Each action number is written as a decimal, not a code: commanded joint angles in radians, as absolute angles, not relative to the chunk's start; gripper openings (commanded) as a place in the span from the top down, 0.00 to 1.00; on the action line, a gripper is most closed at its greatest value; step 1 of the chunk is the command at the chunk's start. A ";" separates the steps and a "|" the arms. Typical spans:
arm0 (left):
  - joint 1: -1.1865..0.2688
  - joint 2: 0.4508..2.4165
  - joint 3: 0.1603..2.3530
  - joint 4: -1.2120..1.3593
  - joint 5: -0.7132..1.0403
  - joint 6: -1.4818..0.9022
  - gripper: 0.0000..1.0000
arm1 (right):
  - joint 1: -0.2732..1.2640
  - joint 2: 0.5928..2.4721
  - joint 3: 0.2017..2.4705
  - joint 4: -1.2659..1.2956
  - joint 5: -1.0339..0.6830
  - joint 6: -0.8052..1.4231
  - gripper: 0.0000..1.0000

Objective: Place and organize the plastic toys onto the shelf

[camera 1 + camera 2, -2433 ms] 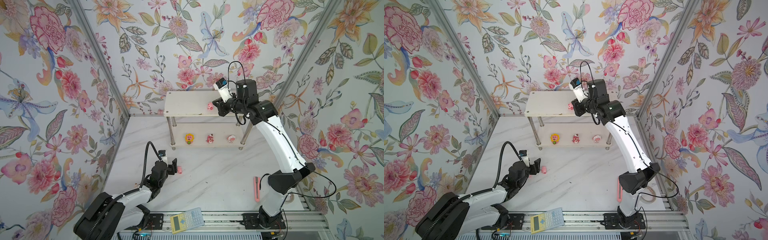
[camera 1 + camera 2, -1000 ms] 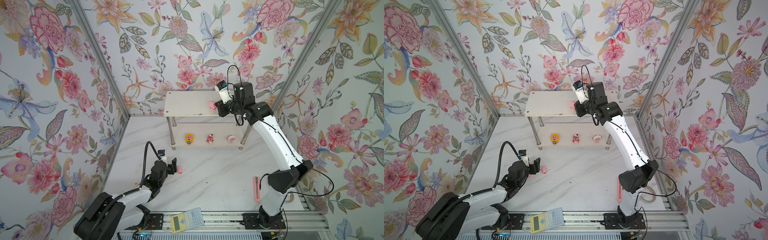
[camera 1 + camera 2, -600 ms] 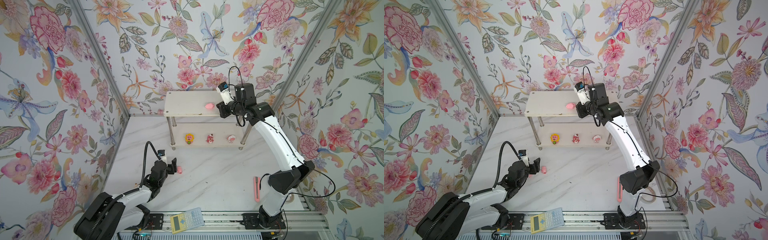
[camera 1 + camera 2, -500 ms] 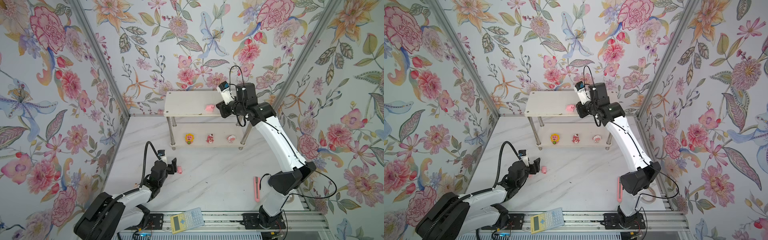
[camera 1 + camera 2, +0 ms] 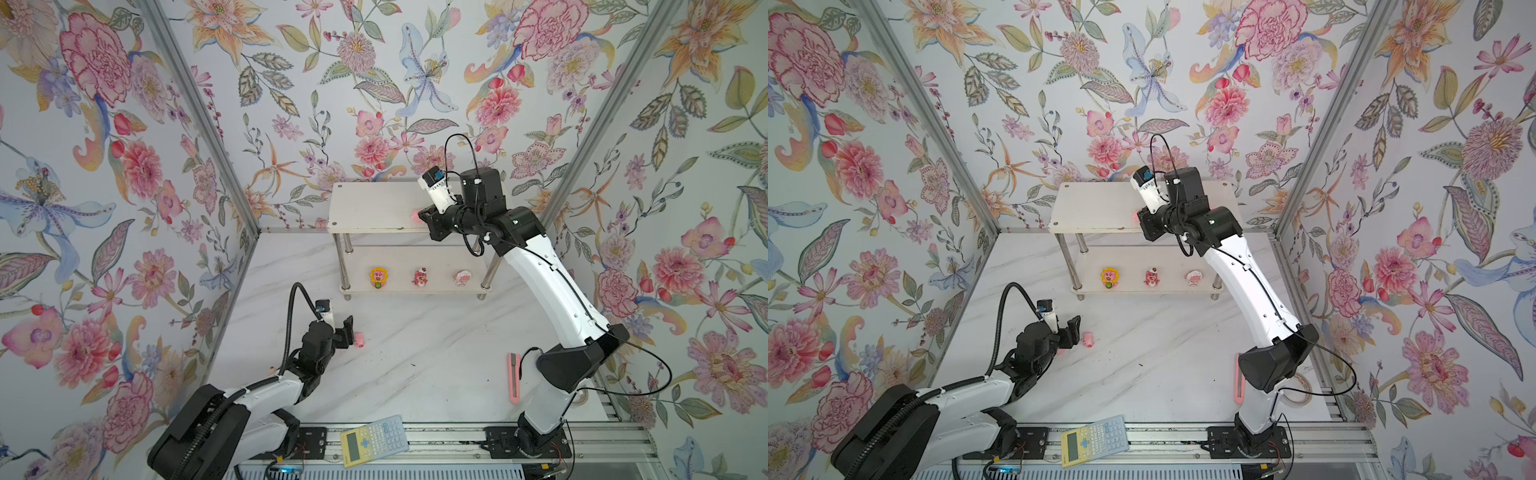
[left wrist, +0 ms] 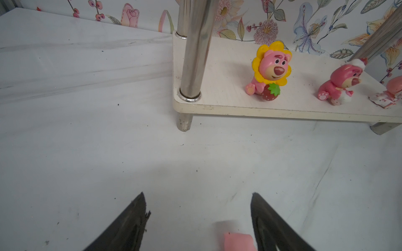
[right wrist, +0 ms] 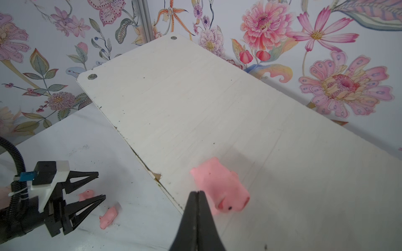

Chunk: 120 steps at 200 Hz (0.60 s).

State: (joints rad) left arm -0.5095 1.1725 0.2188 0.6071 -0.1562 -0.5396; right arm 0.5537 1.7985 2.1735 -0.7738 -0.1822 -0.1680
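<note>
Right arm: rises from its base at the near rail, elbow bent, white forearm slanting up toward the shelf (image 5: 365, 208), wrist turned across the right part of the top tier. Right gripper (image 7: 196, 192) clenched, fingertips pressed together with nothing between them. A pink pig (image 7: 220, 184) lies on the top tier near its front edge, just beside the closed tips (contact cannot be told). Both top views show it as a small pink spot at the gripper's nose (image 5: 415, 215). Left arm: folded low over the bench (image 5: 436, 353), forearm pointing toward the shelf, wrist nearly level. Left gripper (image 6: 196, 193) released, jaws spread wide, gripping nothing. A second pink pig (image 5: 358, 339) lies on the bench just off its fingertips. Lower tier, in a row along the front edge and well apart: yellow-maned figure (image 5: 377, 277), dark pink-red bear (image 5: 420, 277), round pink-and-white figure (image 5: 462, 277), all upright.
</note>
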 commanded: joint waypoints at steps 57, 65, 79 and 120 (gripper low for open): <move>-0.497 1.161 0.208 0.605 -0.161 -0.542 0.23 | 0.526 1.892 2.272 -0.778 -0.120 -0.152 1.00; -0.497 1.162 0.207 0.604 -0.161 -0.540 0.24 | 0.523 1.899 2.279 -0.778 -0.118 -0.154 1.00; -0.496 1.162 0.207 0.607 -0.164 -0.540 0.24 | 0.517 1.912 2.296 -0.778 -0.118 -0.152 1.00; -0.494 1.177 0.206 0.617 -0.159 -0.545 0.24 | 0.493 1.969 2.369 -0.778 -0.122 -0.141 1.00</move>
State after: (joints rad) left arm -0.5095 1.1725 0.2184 0.6071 -0.1570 -0.5396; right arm 0.5095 1.9259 2.3241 -0.7654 -0.1371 -0.1635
